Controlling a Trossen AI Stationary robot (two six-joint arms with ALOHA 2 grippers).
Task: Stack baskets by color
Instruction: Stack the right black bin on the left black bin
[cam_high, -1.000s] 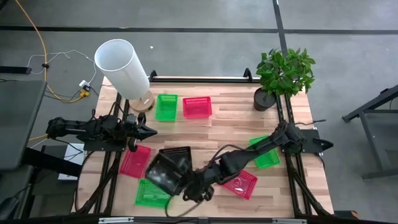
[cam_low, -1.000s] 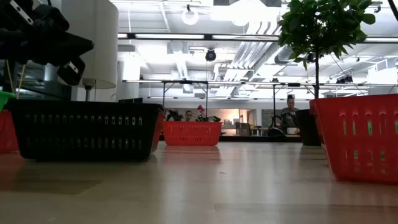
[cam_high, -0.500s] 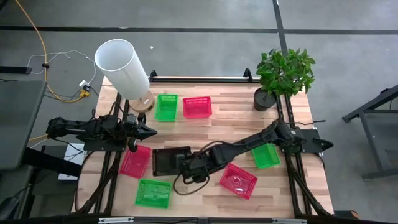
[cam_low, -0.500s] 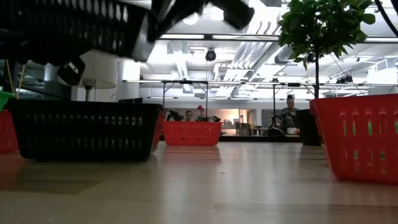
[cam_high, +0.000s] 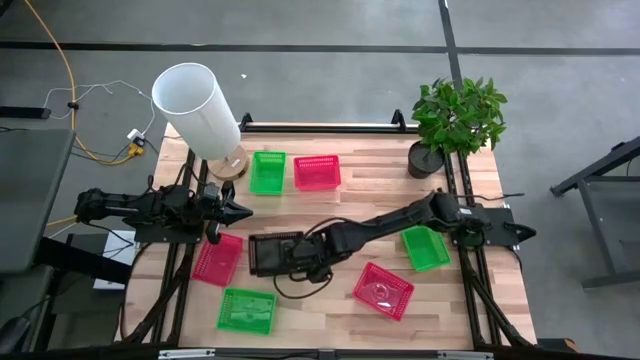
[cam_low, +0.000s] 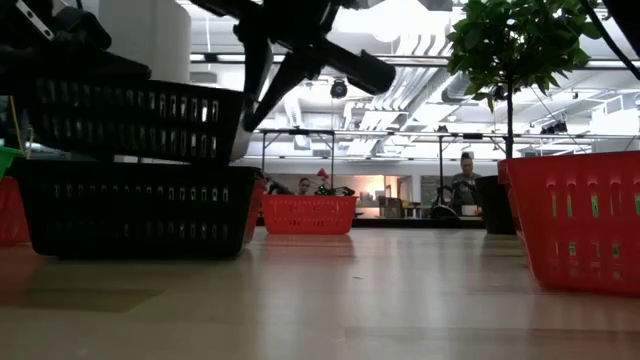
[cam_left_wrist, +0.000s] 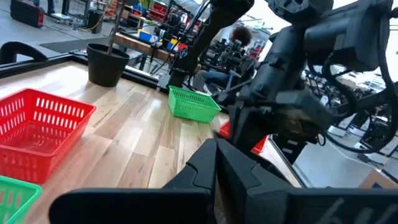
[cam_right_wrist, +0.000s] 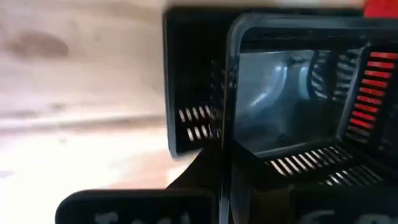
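My right gripper (cam_high: 302, 256) is shut on a black basket (cam_low: 130, 118), which hangs just above a second black basket (cam_low: 135, 210) standing on the table left of centre. Two green baskets (cam_high: 267, 172) (cam_high: 247, 310) and two pink ones (cam_high: 317, 171) (cam_high: 218, 258) rest on the table's left half. Another pink basket (cam_high: 382, 290) and a green one (cam_high: 424, 247) sit on the right. My left gripper (cam_high: 238, 211) waits shut, pointing level over the left side and touching nothing. My right gripper holds the upper black basket by the rim of its right end wall (cam_right_wrist: 229, 106), which is pinched between the two fingers. The fingers slant down from the table's right side. The basket is lifted clear, nearly level with its open side up, directly over the lower black basket.
A tall white cylinder (cam_high: 197, 108) stands at the far left corner and a potted plant (cam_high: 455, 125) at the far right corner. Bare wood lies in the middle and along the far edge between them.
My right gripper has carried the black basket from near the front edge toward the far side and downward. It rolled its wrist as it went. The basket has turned from tipped on its side to nearly level and has sunk to just above the resting black basket.
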